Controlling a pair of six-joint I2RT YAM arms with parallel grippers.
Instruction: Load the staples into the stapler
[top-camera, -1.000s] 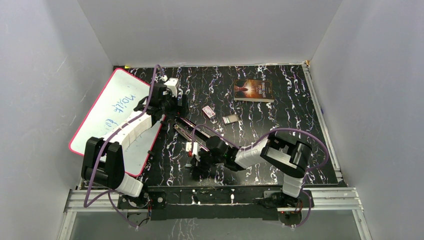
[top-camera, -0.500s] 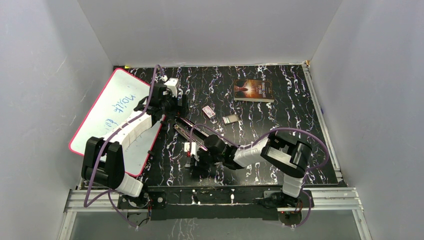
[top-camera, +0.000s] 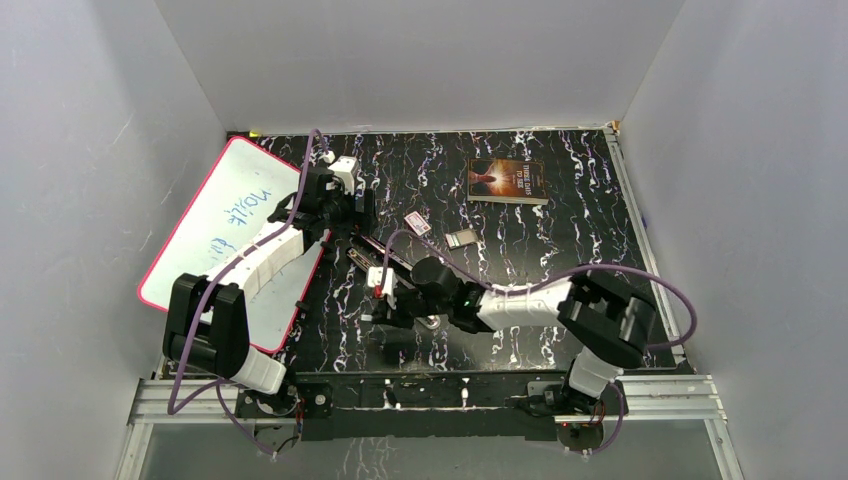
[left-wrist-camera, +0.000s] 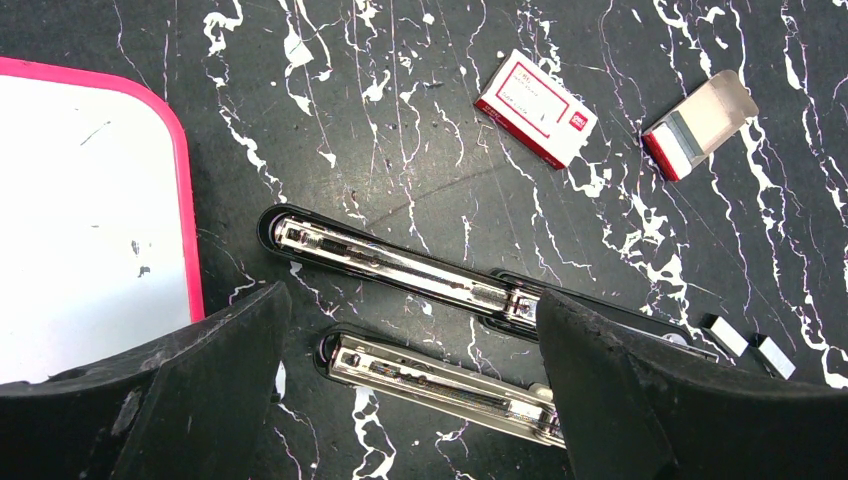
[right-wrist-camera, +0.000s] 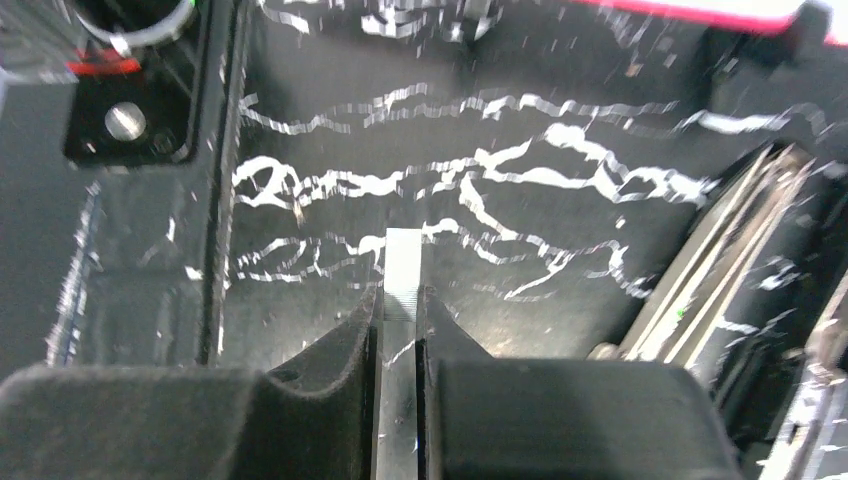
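The right pincer (right-wrist-camera: 400, 300) grips 1 thin silvery strip of staples (right-wrist-camera: 403, 262) beside the opened black-and-chrome stapler (left-wrist-camera: 505, 300) on the black marbled counter (left-wrist-camera: 330, 100). The left pincer (left-wrist-camera: 412, 350) hovers wide open, empty, above it. Risk: the strip twists and misses the narrow channel (left-wrist-camera: 380, 258), or the unbraced stapler slides.

Fig.: robotics lab test cell. Plain pale-grey panel walls (top-camera: 420, 60) enclose black, white-veined marble-pattern tabletop (top-camera: 560, 250); silver aluminium-extrusion frame (top-camera: 670, 395) at near edge, w/ 2 black-and-white robot arms (top-camera: 265, 255).

High rear overview, close wrist views, stapler (left-wrist-camera: 400, 268) shared
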